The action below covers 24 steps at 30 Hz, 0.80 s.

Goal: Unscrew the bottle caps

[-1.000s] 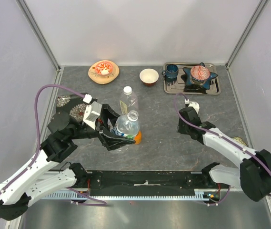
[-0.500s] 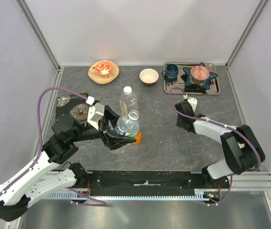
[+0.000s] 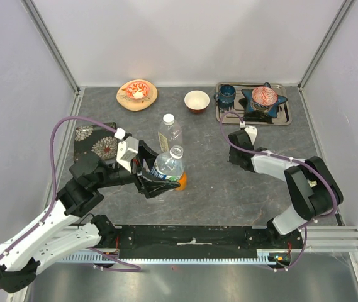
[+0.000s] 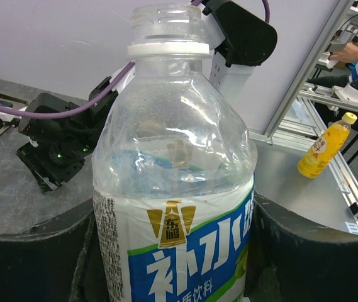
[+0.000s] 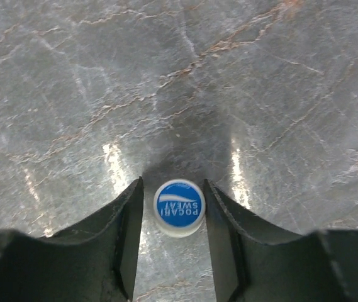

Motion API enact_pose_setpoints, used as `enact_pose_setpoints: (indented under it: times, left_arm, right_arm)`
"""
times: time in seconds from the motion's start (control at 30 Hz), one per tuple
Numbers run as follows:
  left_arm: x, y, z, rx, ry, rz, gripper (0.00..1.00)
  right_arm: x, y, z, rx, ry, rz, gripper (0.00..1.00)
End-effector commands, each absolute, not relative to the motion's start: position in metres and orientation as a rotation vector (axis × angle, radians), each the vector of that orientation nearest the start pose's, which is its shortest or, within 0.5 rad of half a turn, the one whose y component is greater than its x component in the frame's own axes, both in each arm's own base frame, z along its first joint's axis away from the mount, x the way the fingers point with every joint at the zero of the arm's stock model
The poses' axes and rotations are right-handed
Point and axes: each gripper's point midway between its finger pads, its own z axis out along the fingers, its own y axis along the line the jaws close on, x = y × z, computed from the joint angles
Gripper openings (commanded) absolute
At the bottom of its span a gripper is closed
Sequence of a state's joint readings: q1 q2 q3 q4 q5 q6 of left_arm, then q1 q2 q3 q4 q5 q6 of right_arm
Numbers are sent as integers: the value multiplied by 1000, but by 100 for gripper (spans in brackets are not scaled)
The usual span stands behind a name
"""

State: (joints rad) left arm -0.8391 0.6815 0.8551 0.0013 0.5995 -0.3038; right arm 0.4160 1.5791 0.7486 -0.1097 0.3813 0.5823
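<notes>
My left gripper (image 3: pixel 155 179) is shut on a short clear bottle with a blue label (image 3: pixel 168 166), held upright at the table's middle left. Its neck (image 4: pixel 168 19) is open, with no cap; the label (image 4: pixel 185 251) fills the left wrist view between the black fingers (image 4: pixel 34 258). A taller clear capped bottle (image 3: pixel 170 130) stands just behind it. An orange bottle (image 3: pixel 182 182) touches its right side. My right gripper (image 3: pixel 237 155) points down at the table, open. A blue-and-white cap (image 5: pixel 179 207) lies between its fingers (image 5: pixel 128 239), with a small gap on each side.
A patterned dark mat (image 3: pixel 97 143) lies at the left. At the back stand an orange dish (image 3: pixel 136 94), a white bowl (image 3: pixel 197 100), and a metal tray (image 3: pixel 284 116) with a blue cup and a star-shaped bowl.
My right gripper has moved a little to the left and farther back, and its arm has folded in. My left gripper holds the bottle in nearly the same place.
</notes>
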Motion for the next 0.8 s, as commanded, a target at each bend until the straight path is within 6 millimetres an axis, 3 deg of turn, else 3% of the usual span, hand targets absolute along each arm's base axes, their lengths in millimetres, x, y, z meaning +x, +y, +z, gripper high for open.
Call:
enact_pose_setpoints:
  times: [0.0, 0.13, 0.23, 0.3, 0.33, 0.4, 0.43, 0.47, 0.5, 0.53, 0.57, 0.67, 0.77]
  left_arm:
    - [96, -268, 383, 925, 1235, -1303, 33]
    - [98, -267, 380, 915, 1244, -1296, 33]
    - [100, -268, 378, 910, 1249, -1292, 33]
    - [102, -268, 379, 902, 1248, -1281, 34]
    - [104, -267, 379, 895, 1249, -1273, 34]
    - [108, -269, 378, 884, 1260, -1256, 34]
    - [111, -270, 377, 883, 1263, -1244, 34]
    - [114, -270, 376, 881, 1270, -1234, 34]
    - [118, -275, 370, 889, 1294, -1227, 34]
    - [121, -276, 369, 899, 1298, -1212, 34]
    - [122, -278, 372, 913, 1293, -1211, 34]
    - [130, -292, 367, 948, 1319, -1210, 34]
    - [138, -306, 361, 981, 1347, -1228, 35]
  right_arm:
    - [321, 104, 11, 374, 2431, 24, 55]
    - [328, 107, 31, 367, 2395, 47, 67]
    - [340, 109, 72, 365, 2323, 76, 74]
    - [350, 113, 124, 375, 2219, 143, 77]
    - [347, 112, 141, 378, 2204, 156, 78]
    - [346, 111, 204, 402, 2072, 241, 78]
    - [340, 117, 224, 380, 2047, 311, 78]
    - [328, 123, 262, 343, 1957, 423, 78]
    - [319, 133, 285, 292, 1902, 515, 77]
    - [305, 159, 318, 164, 1818, 712, 78]
    - [282, 166, 353, 95, 1709, 828, 78]
    - [241, 187, 399, -47, 1584, 1057, 81]
    - [219, 203, 417, -152, 1572, 1194, 87]
